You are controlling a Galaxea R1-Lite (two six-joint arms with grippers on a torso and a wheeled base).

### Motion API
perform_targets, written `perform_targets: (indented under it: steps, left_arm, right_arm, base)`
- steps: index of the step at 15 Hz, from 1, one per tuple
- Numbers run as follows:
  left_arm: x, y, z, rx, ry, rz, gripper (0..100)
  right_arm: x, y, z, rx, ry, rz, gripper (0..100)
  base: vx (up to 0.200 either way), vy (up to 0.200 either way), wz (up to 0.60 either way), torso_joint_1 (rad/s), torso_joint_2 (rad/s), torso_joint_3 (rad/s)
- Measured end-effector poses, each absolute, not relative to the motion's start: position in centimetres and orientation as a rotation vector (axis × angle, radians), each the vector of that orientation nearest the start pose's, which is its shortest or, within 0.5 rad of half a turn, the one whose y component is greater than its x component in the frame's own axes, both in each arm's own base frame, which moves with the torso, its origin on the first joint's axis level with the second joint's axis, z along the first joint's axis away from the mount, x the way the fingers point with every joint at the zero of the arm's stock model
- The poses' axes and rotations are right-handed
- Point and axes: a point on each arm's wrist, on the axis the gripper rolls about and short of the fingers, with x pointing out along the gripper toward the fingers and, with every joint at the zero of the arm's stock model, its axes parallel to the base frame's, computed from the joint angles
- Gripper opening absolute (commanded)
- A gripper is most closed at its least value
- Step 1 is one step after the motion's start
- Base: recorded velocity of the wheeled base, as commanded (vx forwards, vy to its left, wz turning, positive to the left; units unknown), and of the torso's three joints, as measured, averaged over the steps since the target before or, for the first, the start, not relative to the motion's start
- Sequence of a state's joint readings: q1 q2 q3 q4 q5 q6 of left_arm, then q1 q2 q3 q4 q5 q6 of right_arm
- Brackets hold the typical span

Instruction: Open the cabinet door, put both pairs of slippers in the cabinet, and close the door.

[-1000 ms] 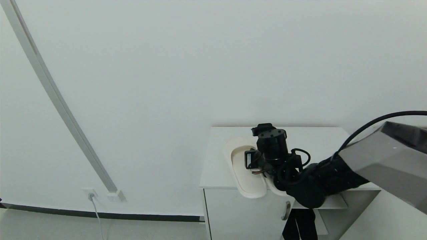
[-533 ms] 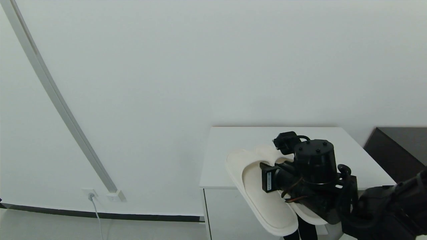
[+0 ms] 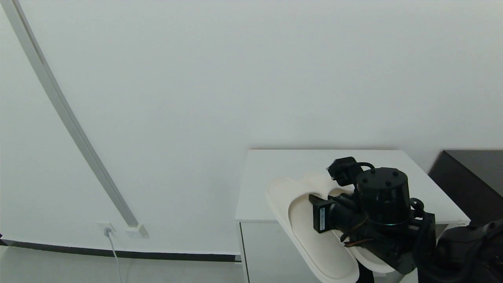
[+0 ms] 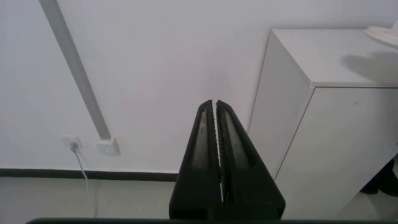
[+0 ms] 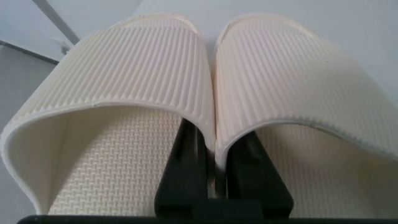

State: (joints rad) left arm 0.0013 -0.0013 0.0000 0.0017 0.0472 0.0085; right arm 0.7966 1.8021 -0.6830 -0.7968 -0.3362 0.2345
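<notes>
A pair of cream slippers (image 5: 155,81) hangs side by side in my right gripper (image 5: 214,149), which is shut on the two inner strap walls pressed together. In the head view the slippers (image 3: 310,232) are held tilted, partly over the front edge of the white cabinet (image 3: 275,177), with my right wrist (image 3: 379,204) covering their right side. My left gripper (image 4: 215,109) is shut and holds nothing. It is low and to the left of the cabinet (image 4: 323,130), well apart from it.
A dark panel (image 3: 471,177) stands right of the cabinet. A grey trunking strip (image 3: 59,106) runs down the white wall to a socket (image 3: 105,228) with a cable near the floor. Open floor lies left of the cabinet.
My right arm has lifted the slippers off the cabinet top and drawn them forward and to the right, past the front edge. The slippers now tilt downward.
</notes>
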Motion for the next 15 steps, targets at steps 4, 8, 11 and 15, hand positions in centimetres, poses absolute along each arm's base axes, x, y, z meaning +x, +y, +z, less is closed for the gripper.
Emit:
perform_targets:
  steps: [4, 8, 11, 15]
  left_arm:
    - [-2.29, 0.1, 7.53, 0.007, 0.001, 0.046, 0]
    - [-2.29, 0.09, 7.53, 0.007, 0.001, 0.044, 0]
    - [-2.29, 0.09, 7.53, 0.008, 0.0, 0.043, 0]
    - [-2.29, 0.09, 7.54, 0.009, 0.0, 0.044, 0]
  right_arm:
    - [21.92, 21.57, 13.47, 0.052, 0.329, 0.423, 0]
    - [21.68, 21.67, 13.4, 0.049, 0.332, 0.43, 0]
    - [21.48, 21.67, 13.19, 0.043, 0.34, 0.434, 0]
    - [21.29, 21.58, 12.86, 0.038, 0.348, 0.435, 0]
  base:
    - [-0.2, 0.0, 0.0, 0.005, 0.0, 0.005]
    - [-0.2, 0.0, 0.0, -0.001, 0.0, 0.005]
    - [-0.2, 0.0, 0.0, -0.001, 0.0, 0.004]
    - [0.0, 0.0, 0.0, 0.0, 0.0, 0.0]
